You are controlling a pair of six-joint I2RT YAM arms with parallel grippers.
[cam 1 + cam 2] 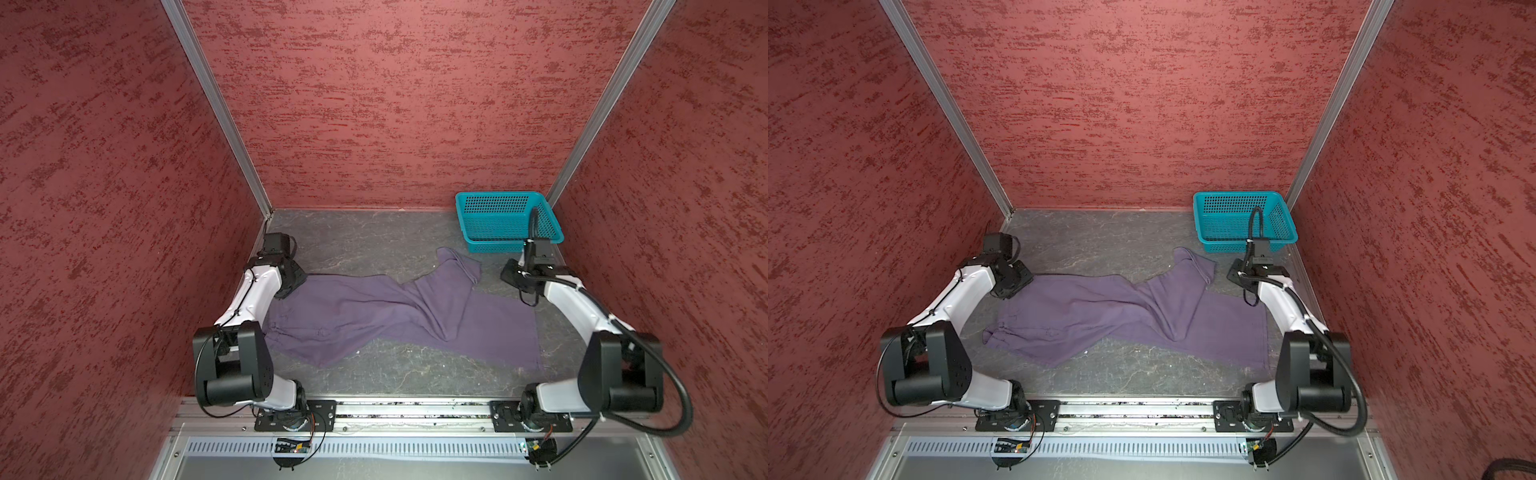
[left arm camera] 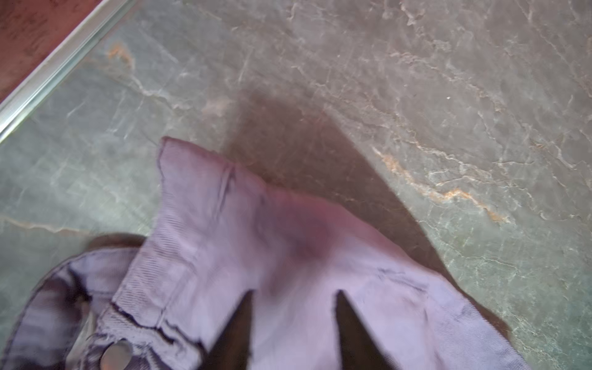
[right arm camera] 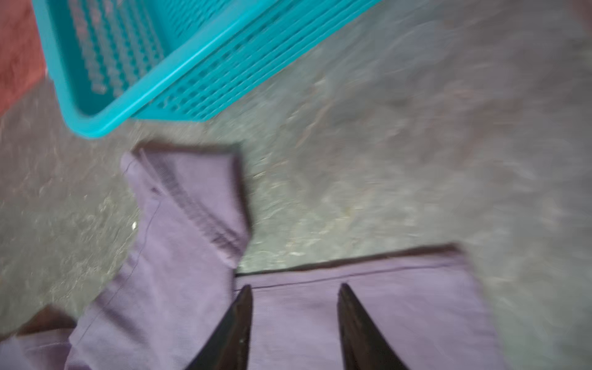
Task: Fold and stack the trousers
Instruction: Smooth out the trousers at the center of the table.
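Observation:
The purple trousers [image 1: 374, 316] [image 1: 1100, 311] lie spread across the table, waist at the left and legs toward the right. One leg is twisted, its hem lying near the basket. My left gripper [image 1: 291, 286] [image 2: 295, 293] hovers open over the far waistband corner [image 2: 256, 224], jaws apart with cloth showing between them. A metal button [image 2: 115, 354] shows beside it. My right gripper [image 1: 517, 282] [image 3: 295, 285] is open over the far edge of the flat leg [image 3: 368, 288], beside the folded-over leg end [image 3: 192, 198]. Neither gripper holds anything.
A teal perforated basket [image 1: 498, 195] [image 1: 1241, 194] [image 3: 105, 126] stands in the far right corner, just beyond the right gripper. Red walls close in three sides of the grey stone-patterned table [image 1: 374, 237]. A metal rail [image 2: 48, 77] lines the left edge.

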